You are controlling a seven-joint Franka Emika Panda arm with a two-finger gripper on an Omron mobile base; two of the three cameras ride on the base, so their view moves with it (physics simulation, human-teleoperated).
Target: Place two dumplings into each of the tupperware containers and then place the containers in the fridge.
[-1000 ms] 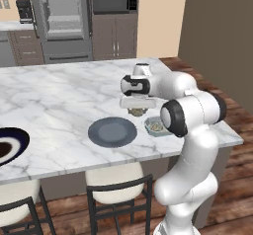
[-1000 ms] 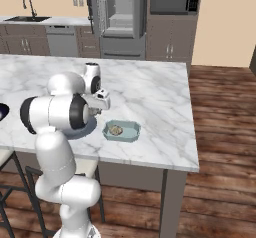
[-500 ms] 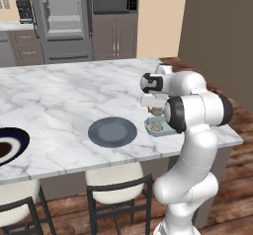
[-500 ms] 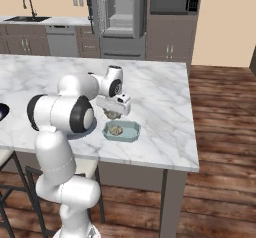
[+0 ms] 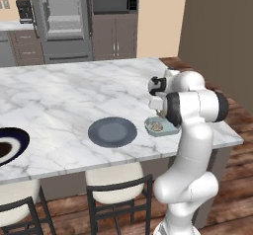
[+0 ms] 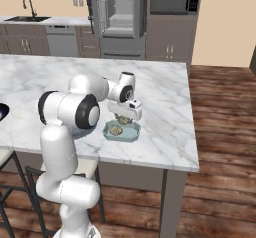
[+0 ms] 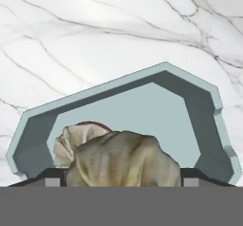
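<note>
The pale teal tupperware container (image 5: pixel 169 130) (image 6: pixel 131 133) (image 7: pixel 190 85) sits near the island's right front edge. One dumpling (image 7: pixel 71 139) (image 5: pixel 156 126) (image 6: pixel 116 130) lies inside it. My gripper (image 5: pixel 160 112) (image 6: pixel 122 119) (image 7: pixel 122 180) hangs just above the container, pointing down. It is shut on a second dumpling (image 7: pixel 123 161), a wrinkled beige lump that spans the gap between the fingertips. The fridge (image 5: pixel 62 17) (image 6: pixel 117 12) stands across the kitchen with its doors open, pale shelves showing.
A flat grey-blue round plate (image 5: pixel 112 132) lies left of the container. A navy-rimmed plate (image 5: pixel 7 147) (image 6: pixel 1 113) sits at the island's far left. Stools (image 5: pixel 116 194) stand under the front edge. The marble counter (image 5: pixel 74 96) stretches back toward the fridge.
My gripper has swung right with the dumpling, from beside the grey-blue plate to over the teal container, and has come lower.
</note>
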